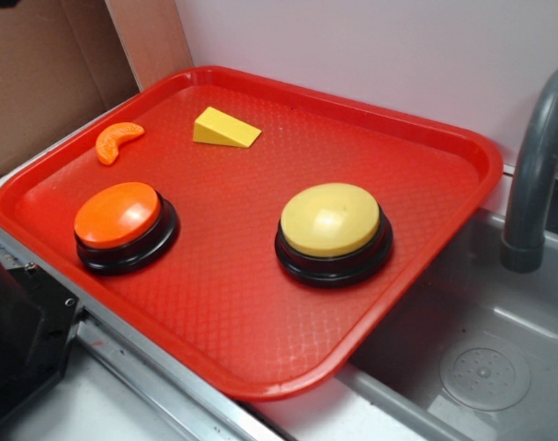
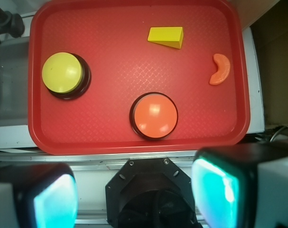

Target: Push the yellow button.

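The yellow button (image 1: pixel 331 220) is a pale-yellow dome on a black round base, standing on the right half of the red tray (image 1: pixel 233 312). From the wrist camera the yellow button (image 2: pixel 63 73) lies at the tray's (image 2: pixel 120 71) left side. My gripper (image 2: pixel 136 197) hangs high above the robot base, off the tray's near edge, far from the button. Its two fingers (image 2: pixel 215 190) stand wide apart with nothing between them. The gripper does not show in the exterior view.
An orange domed button (image 1: pixel 120 220) stands on the tray's left half, also visible as the orange button (image 2: pixel 154 115). A yellow cheese wedge (image 1: pixel 225 129) and an orange slice (image 1: pixel 116 141) lie at the tray's back. A grey faucet (image 1: pixel 536 175) and sink (image 1: pixel 481 367) are to the right.
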{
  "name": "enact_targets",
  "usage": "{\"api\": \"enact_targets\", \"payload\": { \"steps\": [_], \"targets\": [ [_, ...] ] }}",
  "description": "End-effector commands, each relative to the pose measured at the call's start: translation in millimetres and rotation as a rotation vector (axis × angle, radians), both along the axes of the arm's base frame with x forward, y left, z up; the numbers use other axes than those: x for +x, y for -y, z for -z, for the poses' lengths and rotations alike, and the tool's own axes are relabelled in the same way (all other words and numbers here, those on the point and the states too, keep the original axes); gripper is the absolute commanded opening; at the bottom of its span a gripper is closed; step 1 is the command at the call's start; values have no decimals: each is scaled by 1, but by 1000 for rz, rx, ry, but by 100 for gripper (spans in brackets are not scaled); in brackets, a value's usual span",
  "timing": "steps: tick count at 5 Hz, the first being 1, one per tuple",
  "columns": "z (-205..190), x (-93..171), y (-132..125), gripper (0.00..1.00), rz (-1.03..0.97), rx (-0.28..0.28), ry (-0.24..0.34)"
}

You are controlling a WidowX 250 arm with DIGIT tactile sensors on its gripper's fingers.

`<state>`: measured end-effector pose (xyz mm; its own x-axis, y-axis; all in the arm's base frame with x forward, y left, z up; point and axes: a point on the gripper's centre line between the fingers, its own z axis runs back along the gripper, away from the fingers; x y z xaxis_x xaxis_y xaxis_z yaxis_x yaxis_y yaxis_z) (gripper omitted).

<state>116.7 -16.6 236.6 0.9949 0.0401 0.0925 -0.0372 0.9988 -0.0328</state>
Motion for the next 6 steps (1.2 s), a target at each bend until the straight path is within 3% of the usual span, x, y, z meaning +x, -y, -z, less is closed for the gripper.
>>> {"api": "enact_targets", "payload": {
  "steps": [1, 3, 4, 6],
  "targets": [
    [0, 0, 0, 100, 0, 0, 0],
    [95, 76, 58, 100, 292, 100, -1],
    [143, 88, 72, 100, 351, 174, -31],
    [188, 107, 73, 100, 396, 89, -20]
  ]
}}
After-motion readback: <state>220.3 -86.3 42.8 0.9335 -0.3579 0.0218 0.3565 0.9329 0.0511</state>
